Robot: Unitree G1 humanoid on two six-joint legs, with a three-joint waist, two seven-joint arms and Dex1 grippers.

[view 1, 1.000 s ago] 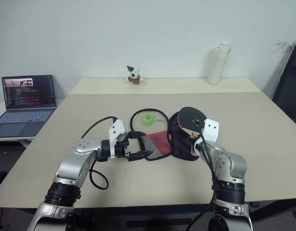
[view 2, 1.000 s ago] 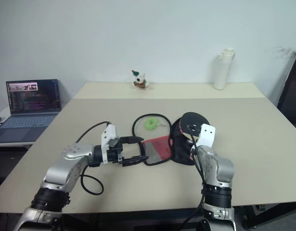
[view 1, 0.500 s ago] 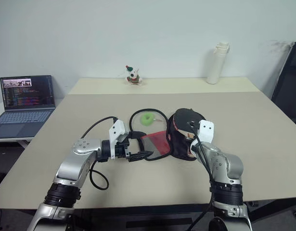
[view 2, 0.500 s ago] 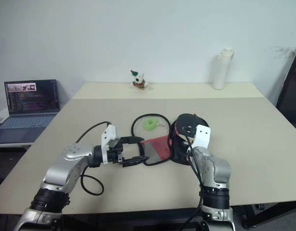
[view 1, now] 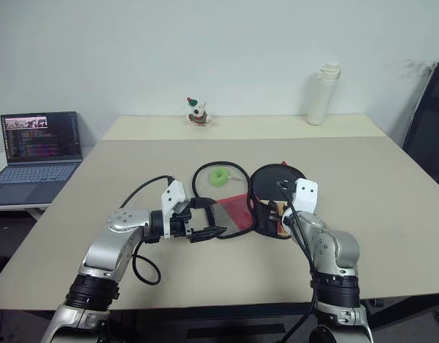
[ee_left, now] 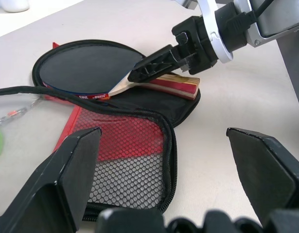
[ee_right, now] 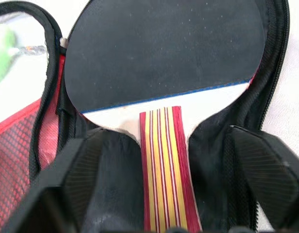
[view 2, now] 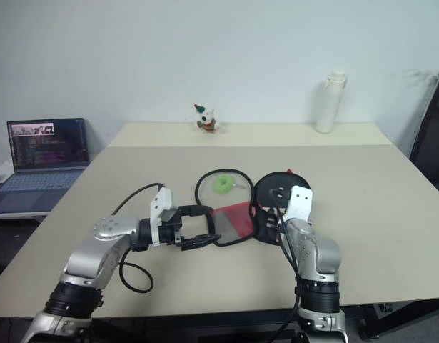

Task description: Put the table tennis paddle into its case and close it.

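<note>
Paddle (ee_right: 159, 53) handle end cut off; case (ee_right: 52, 87) logo hidden; green ball (ee_right: 2, 53) blurred.

paddle (ee_right: 164, 53): matt black rubber, striped wood handle | case (ee_left: 134, 155): black fabric, red mesh | table (view 1: 362, 171): smooth matt beige

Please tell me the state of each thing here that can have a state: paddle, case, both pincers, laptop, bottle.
table tennis paddle: lying flat in the case, released
case: unzipped, mesh flap folded open
right pincer: open, astride the handle
left pincer: open, holding nothing
laptop: lid up, screen on
bottle: upright, capped
</note>
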